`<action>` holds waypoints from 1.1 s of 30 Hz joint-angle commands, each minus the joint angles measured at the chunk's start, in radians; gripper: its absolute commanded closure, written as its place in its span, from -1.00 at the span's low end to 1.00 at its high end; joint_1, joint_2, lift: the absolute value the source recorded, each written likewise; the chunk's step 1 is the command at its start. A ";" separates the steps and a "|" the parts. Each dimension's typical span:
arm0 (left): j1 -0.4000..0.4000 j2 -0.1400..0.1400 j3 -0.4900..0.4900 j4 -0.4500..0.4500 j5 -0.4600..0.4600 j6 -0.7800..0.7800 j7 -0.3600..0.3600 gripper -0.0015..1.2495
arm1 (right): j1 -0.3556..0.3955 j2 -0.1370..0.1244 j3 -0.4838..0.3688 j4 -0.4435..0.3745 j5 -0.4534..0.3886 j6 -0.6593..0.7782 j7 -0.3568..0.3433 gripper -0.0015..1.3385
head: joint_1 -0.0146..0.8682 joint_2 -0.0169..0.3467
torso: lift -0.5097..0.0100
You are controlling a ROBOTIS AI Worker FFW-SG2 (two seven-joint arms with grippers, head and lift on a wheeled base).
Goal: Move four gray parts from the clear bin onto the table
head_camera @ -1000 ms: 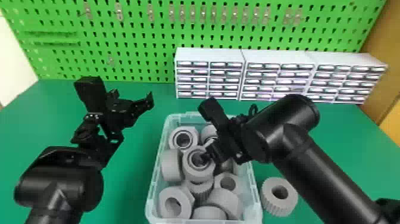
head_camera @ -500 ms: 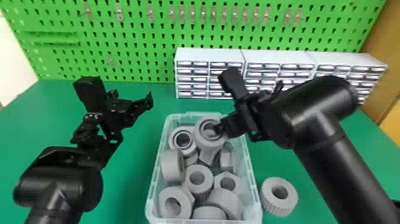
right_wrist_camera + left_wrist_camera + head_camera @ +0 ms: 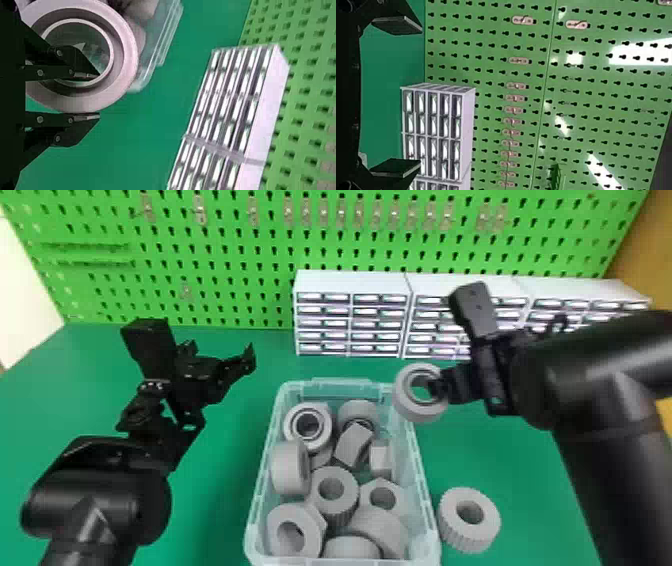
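Gray part [image 3: 420, 411], wall between right fingers [image 3: 457, 384] — one inside, one outside

Head view down over bin [image 3: 426, 500]

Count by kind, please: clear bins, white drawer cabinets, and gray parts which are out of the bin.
Clear bin: 1
White drawer cabinets: 3
Gray parts out of the bin: 2 (one in the right gripper, one on the table)
Total: 6

it looks like a workshop: a green pegboard [image 3: 270, 245] with small hooks [image 3: 395, 212] stands behind a green bench [image 3: 220, 500], and low white cabinets of little drawers [image 3: 350, 282] line up along its foot.
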 commanded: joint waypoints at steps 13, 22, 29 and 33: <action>-0.001 0.000 0.001 0.000 0.004 0.000 -0.001 -0.83 | 0.107 -0.007 -0.181 0.068 0.110 -0.007 0.000 0.73 | 0.57 -0.72 | 0.77; -0.001 0.000 0.001 0.000 0.009 0.000 -0.002 -0.83 | 0.127 -0.003 -0.214 0.203 0.112 -0.091 0.000 0.73 | 0.57 -0.72 | 0.77; -0.001 0.000 0.000 0.000 0.009 0.000 -0.007 -0.83 | 0.110 0.003 -0.223 0.301 0.106 -0.165 0.000 0.73 | 0.57 -0.72 | 0.77; 0.000 0.000 0.000 0.002 0.011 0.000 -0.008 -0.83 | 0.095 0.003 -0.220 0.367 0.094 -0.213 0.000 0.73 | 0.57 -0.72 | 0.77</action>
